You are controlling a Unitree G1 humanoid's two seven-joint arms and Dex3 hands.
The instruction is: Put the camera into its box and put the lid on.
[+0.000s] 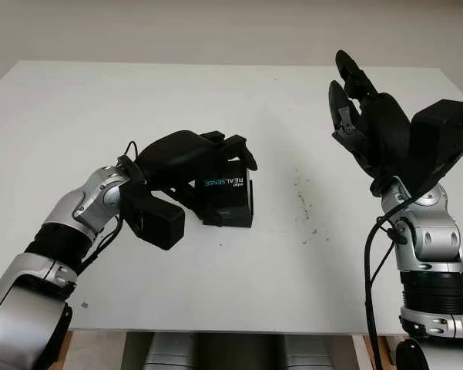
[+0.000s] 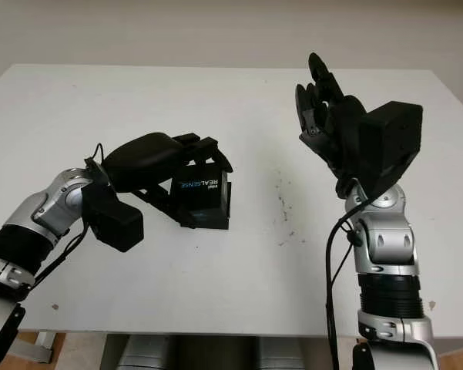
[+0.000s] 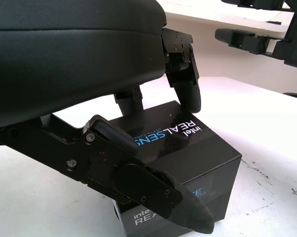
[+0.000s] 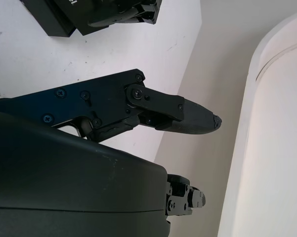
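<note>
- The left hand (image 1: pixel 208 166) is gripping the box (image 1: pixel 229 202) near the middle of the counter (image 1: pixel 239 262); one finger (image 3: pixel 188 89) is lying over the box's top, and a thumb-side finger (image 3: pixel 153 190) is pressing along its near side.
- The box is black, not yet fully shut, and printed "REALSENSE" in white and blue; it is sitting on the counter, tilted a little.
- The left hand's shell is hiding the box's left part in the head views, so how far the fingers are wrapping round there is hard to make out.
- The camera itself is not something I can tell apart from the box.
- The right hand (image 1: pixel 354 96) is hanging raised above the counter's right side, well apart from the box, open and holding nothing.
- In the right wrist view, one finger (image 4: pixel 188 116) is reaching out over the counter's far edge, with the box (image 4: pixel 64 17) cut off at the frame's border.
- The counter is white, with small dark specks (image 1: pixel 304 208) lying between the box and the right arm.
- A pale wall (image 1: pixel 216 31) is standing behind the counter.
</note>
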